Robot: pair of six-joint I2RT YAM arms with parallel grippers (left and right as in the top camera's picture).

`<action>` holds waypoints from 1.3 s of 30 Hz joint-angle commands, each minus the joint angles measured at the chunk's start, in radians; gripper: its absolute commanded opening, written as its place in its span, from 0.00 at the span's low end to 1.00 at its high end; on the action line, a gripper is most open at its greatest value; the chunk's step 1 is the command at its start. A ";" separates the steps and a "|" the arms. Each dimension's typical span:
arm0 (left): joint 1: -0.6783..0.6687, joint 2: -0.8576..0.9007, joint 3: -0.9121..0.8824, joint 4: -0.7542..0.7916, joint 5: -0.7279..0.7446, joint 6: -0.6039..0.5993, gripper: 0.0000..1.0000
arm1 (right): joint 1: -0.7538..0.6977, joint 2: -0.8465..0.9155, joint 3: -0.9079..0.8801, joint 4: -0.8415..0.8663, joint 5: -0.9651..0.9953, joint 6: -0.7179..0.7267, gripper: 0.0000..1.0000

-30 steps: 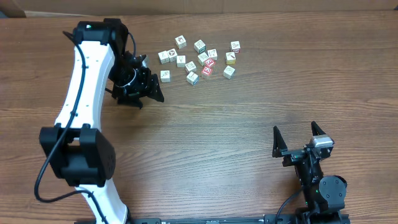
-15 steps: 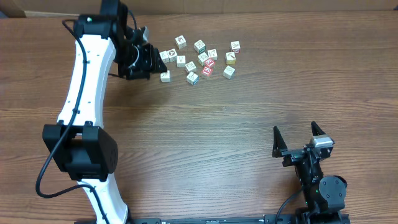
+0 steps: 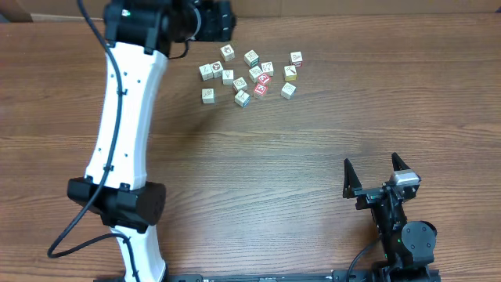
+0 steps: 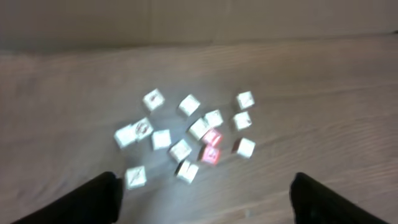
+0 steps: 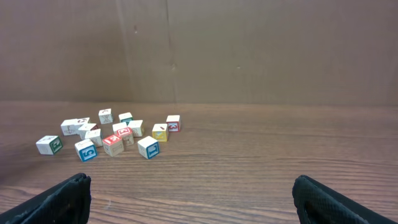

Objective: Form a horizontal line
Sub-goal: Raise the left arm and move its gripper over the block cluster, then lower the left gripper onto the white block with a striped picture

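Several tiny picture cubes (image 3: 250, 74) lie scattered at the back middle of the table, most with pale cream faces and two with red faces (image 3: 262, 84). No straight row of touching cubes shows; some cubes at the cluster's left (image 3: 211, 70) and middle touch. The cubes also show in the left wrist view (image 4: 186, 140), blurred, and in the right wrist view (image 5: 115, 137). My left gripper (image 3: 213, 19) hangs raised at the cluster's back left, open and empty (image 4: 205, 193). My right gripper (image 3: 373, 168) is open and empty near the front right (image 5: 193, 193), far from the cubes.
The wooden table (image 3: 313, 141) is bounded at the back by a brown cardboard wall (image 5: 249, 50). My white left arm (image 3: 125, 117) stretches over the table's left side.
My left arm has swung from beside the cluster's left up towards the back wall, and its gripper now points down at the cubes. The cubes and the right arm have not moved.
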 commanded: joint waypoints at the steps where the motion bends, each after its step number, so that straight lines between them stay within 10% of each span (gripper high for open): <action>1: -0.056 0.023 -0.021 0.043 -0.114 -0.003 0.89 | 0.004 -0.006 -0.010 0.006 0.000 -0.005 1.00; 10: -0.134 0.175 -0.027 0.032 -0.242 -0.003 1.00 | 0.004 -0.006 -0.010 0.006 0.000 -0.005 1.00; 25: -0.138 0.415 -0.027 0.126 -0.192 -0.002 0.52 | 0.004 -0.006 -0.010 0.006 -0.001 -0.005 1.00; 39: -0.136 0.485 -0.030 0.235 -0.230 0.043 0.52 | 0.004 -0.006 -0.010 0.006 -0.001 -0.005 1.00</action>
